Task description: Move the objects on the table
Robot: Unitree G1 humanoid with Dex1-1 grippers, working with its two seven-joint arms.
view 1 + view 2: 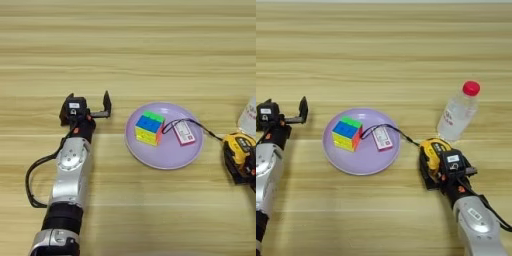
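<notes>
I hold the right gripper (437,167) clamped on the yellow-black tape measure (434,155) just off the lilac round plate's (363,165) right rim, its strap beside the multicoloured puzzle cube (347,133) on the plate; left gripper (90,106) open, idle.

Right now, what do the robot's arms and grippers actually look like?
Each arm has a silvery-grey metal shell over a black joint section. The left arm has a black cable looping out beside it; the right arm has one too. Both wrists are black with small orange marks. The left gripper and right gripper are black, each with a small white label.
</notes>
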